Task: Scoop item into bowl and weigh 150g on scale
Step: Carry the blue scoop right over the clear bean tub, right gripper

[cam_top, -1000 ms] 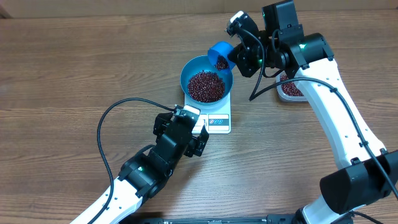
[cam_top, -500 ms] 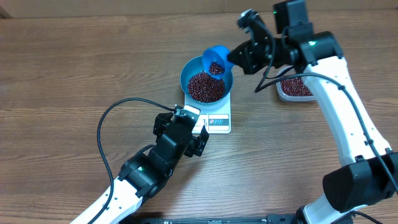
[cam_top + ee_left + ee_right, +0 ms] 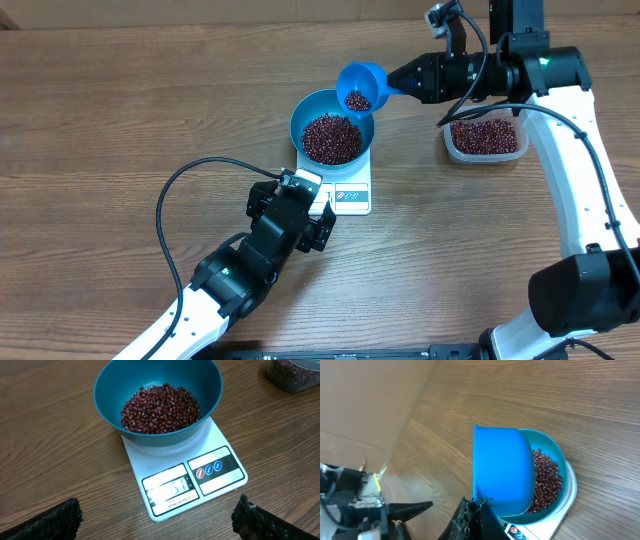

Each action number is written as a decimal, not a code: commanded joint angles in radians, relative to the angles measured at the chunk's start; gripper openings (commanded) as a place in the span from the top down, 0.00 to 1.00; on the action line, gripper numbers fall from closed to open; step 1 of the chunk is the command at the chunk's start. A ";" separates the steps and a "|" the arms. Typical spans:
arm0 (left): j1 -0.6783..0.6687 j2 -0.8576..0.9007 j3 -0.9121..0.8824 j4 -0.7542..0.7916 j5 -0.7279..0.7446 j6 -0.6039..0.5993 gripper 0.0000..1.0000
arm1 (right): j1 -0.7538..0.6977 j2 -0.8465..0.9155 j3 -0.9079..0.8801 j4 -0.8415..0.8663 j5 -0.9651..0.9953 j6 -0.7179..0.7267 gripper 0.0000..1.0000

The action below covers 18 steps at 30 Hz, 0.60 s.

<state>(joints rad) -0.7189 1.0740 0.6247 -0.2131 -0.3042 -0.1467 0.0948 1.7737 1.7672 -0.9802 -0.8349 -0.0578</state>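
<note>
The bright blue bowl [image 3: 299, 113] stands on the white scale [image 3: 352, 192] and holds a heap of dark red beans [image 3: 331, 138]. My right gripper [image 3: 397, 81] is shut on the handle of a blue scoop [image 3: 360, 84], which hovers at the bowl's far right rim with a few beans [image 3: 357, 100] in it. The right wrist view shows the scoop's underside [image 3: 502, 467] over the bowl [image 3: 559, 457]. My left gripper [image 3: 316, 197] rests open just in front of the scale. In its view the bowl [image 3: 112, 395] and the lit display [image 3: 170, 489] lie ahead, with nothing between the fingers [image 3: 55, 521].
A clear plastic tub [image 3: 485, 138] of beans sits to the right of the scale, under the right arm. A black cable [image 3: 175, 190] loops over the table left of the left arm. Cardboard borders the far edge.
The right arm has swung back to the right, carrying the scoop from over the bowl to its far right rim. The tub is now uncovered. The left arm has not moved.
</note>
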 commanded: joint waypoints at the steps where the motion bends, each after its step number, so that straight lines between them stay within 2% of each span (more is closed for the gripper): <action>1: 0.006 0.006 -0.008 0.000 -0.017 0.019 0.01 | -0.023 -0.036 0.033 0.006 -0.054 0.010 0.96; 18: 0.006 0.006 -0.008 0.001 -0.017 0.019 0.00 | -0.197 -0.036 0.033 -0.023 -0.031 0.010 0.96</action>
<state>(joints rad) -0.7189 1.0740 0.6247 -0.2134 -0.3038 -0.1467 -0.0639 1.7737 1.7672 -0.9939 -0.8669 -0.0521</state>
